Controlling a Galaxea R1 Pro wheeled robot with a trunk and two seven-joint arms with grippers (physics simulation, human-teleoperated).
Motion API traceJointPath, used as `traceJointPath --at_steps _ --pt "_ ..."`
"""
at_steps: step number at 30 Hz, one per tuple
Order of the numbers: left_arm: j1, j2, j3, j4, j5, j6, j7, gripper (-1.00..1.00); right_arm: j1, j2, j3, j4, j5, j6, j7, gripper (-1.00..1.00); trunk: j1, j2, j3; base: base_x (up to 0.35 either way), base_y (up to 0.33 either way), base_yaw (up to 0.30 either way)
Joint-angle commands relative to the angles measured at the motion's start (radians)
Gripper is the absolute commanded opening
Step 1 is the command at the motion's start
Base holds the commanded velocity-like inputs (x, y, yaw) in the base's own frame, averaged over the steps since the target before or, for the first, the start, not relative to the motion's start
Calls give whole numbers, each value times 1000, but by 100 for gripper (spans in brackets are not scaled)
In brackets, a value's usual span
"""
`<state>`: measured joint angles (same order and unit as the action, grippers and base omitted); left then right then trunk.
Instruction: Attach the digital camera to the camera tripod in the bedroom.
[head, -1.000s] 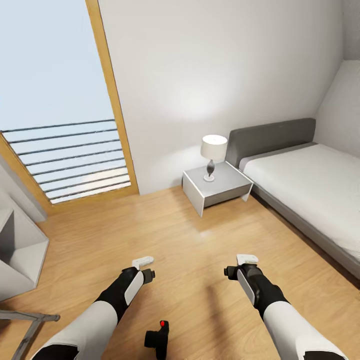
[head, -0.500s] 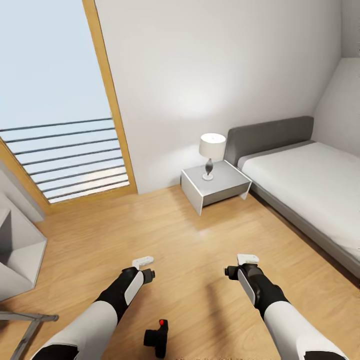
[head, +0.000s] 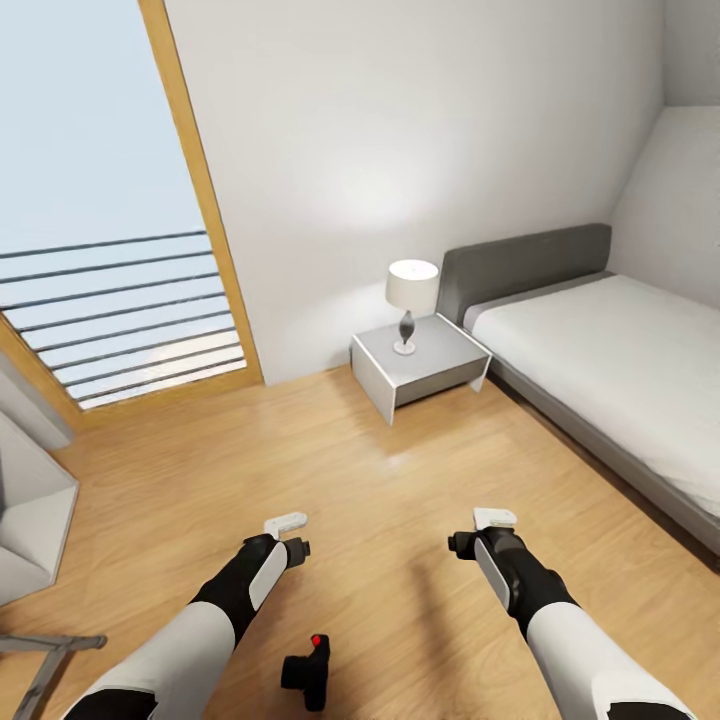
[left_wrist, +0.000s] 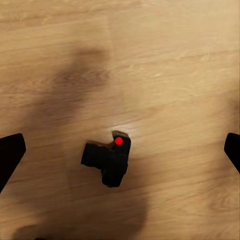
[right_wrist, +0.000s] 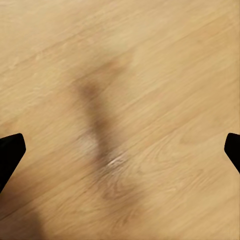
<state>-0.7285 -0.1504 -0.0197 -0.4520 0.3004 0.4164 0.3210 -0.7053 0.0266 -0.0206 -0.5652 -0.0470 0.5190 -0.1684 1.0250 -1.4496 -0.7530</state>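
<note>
The digital camera (head: 306, 672), small and black with a red button on top, lies on the wood floor between my forearms, close to my base. The left wrist view shows the digital camera (left_wrist: 107, 160) on the floor straight below my left gripper (left_wrist: 121, 152), whose dark fingertips (left_wrist: 10, 155) stand wide apart. My left gripper (head: 288, 535) and right gripper (head: 490, 530) both hang over the floor, open and empty. Below the right gripper (right_wrist: 120, 150) there is bare floor. A silver leg of the camera tripod (head: 50, 648) pokes in at the bottom left; its head is out of view.
A grey bed (head: 600, 350) runs along the right wall. A white nightstand (head: 415, 372) with a table lamp (head: 410, 300) stands beside it. A wood-framed glass door (head: 190, 200) with railings is at the left, and a white shelf unit (head: 25, 510) at the left edge.
The whole picture has slid a little to the left, so the view has moved. Both arms keep the same pose, and the digital camera stays on the floor.
</note>
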Motion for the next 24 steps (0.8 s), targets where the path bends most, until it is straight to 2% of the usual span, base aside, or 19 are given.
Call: traceJointPath --at_steps 1,8,24 --pt "0 0 -2 -2 9 4 7 100 0 1 -2 -2 -5 4 -5 100 0 0 -1 0 0 -33" --pt "0 0 -3 -2 9 4 7 100 0 5 -2 -2 -3 3 -6 100 0 0 -4 0 0 -14" --pt "0 0 -2 -1 10 4 7 100 0 2 -3 -2 -4 4 -4 100 0 0 -28 0 0 -1"
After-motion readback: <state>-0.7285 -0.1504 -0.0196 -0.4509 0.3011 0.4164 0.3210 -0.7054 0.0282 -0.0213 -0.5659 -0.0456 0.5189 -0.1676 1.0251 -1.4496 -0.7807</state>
